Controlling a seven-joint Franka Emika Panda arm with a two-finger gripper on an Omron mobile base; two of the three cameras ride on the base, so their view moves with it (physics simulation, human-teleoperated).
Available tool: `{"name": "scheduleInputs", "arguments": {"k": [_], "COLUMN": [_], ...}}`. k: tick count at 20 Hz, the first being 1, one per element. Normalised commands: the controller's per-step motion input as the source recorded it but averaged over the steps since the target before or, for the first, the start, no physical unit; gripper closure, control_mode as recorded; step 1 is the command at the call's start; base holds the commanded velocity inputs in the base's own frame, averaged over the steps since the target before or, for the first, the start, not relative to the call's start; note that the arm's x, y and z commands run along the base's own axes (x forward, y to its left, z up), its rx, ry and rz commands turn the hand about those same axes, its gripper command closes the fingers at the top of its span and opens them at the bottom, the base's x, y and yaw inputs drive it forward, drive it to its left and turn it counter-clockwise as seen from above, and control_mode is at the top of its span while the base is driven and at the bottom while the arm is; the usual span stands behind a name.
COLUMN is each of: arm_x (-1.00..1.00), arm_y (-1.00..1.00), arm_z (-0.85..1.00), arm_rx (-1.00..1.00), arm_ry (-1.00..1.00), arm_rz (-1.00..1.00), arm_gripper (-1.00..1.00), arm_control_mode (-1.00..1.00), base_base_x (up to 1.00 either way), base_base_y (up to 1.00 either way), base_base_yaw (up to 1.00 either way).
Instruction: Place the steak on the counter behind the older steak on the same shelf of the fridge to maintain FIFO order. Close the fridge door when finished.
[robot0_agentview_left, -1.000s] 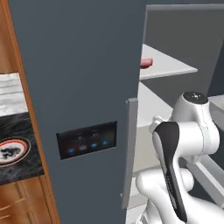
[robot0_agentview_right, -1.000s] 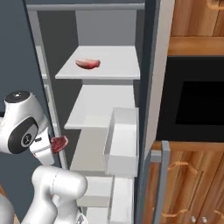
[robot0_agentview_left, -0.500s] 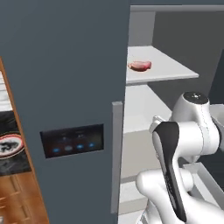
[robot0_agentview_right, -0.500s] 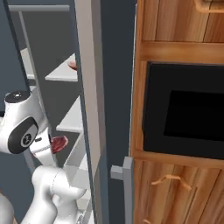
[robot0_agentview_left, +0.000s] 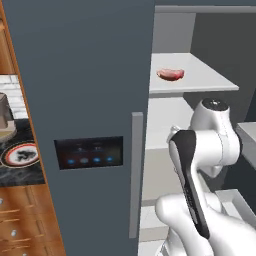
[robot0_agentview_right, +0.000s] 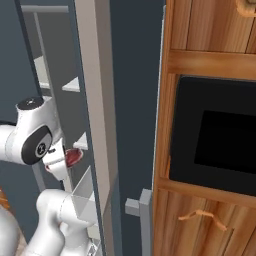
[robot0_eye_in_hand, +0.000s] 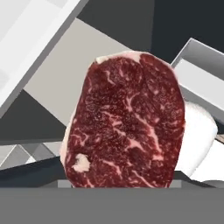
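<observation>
A robot arm's hand (robot0_agentview_right: 70, 159) grips a raw marbled steak (robot0_eye_in_hand: 127, 122), held upright in front of the open fridge (robot0_agentview_left: 200, 30), below the shelf (robot0_agentview_left: 210, 82) where an older steak (robot0_agentview_left: 170, 74) lies. The fridge door (robot0_agentview_left: 85, 75), with its bar handle (robot0_agentview_left: 135, 175) and blue-lit display (robot0_agentview_left: 89, 152), stands left of that shelf; the tabletop (robot0_agentview_left: 20, 167) lies left of the door.

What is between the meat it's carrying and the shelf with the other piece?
Nothing visible blocks it. The steak hangs in the end effector below the shelf, where the older steak lies; the fridge door stands open.
</observation>
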Motion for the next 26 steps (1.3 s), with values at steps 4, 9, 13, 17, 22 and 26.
{"name": "scheduleInputs", "arguments": {"k": [4,9,13,17,22,26], "arm_x": [1.00,0.95,0.77,0.64,0.52,0.36], "arm_y": [-0.35,-0.14,0.00,-0.01,0.00,-0.07], "arm_z": [0.36,0.78,0.87,0.73,0.53,0.35], "arm_rx": [0.00,-0.02,-0.07,-0.07,-0.02,0.00], "arm_ry": [0.00,-0.05,-0.17,-0.18,-0.24,-0.37], "arm_rz": [0.01,0.00,0.00,0.00,0.00,0.00], "arm_gripper": [1.00,1.00,1.00,1.00,1.00,1.00], "arm_control_mode": [-1.00,-1.00,-1.00,-1.00,-1.00,-1.00], "base_base_x": [0.00,0.00,0.00,0.00,0.00,0.00], "base_base_y": [0.00,0.00,0.00,0.00,0.00,0.00], "base_base_yaw": [0.00,0.00,0.00,0.00,0.00,0.00]}}
